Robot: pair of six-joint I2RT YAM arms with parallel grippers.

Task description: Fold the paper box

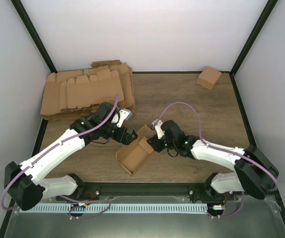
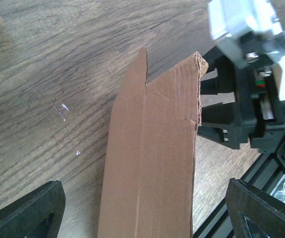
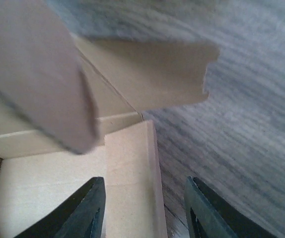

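The paper box [image 1: 132, 157] lies in the middle of the table as a half-formed brown carton, open on top, with flaps standing at its far end. My left gripper [image 1: 127, 135] hovers at the box's far left side. In the left wrist view its fingers [image 2: 23, 213] stand wide apart with a box wall [image 2: 152, 163] between them, clear of both. My right gripper [image 1: 148, 144] is at the far right corner. Its jaws [image 3: 147, 213] are open astride a side wall [image 3: 127, 168], with a gap to the right finger [image 3: 209, 213]. A notched flap [image 3: 152, 74] juts out beyond.
A thick pile of cardboard blanks [image 1: 85, 91] fills the back left. A small cube-like carton [image 1: 208, 77] sits at the back right corner. The black front rail [image 1: 142, 191] runs just in front of the box. The right arm's wrist [image 2: 251, 74] shows close by in the left wrist view.
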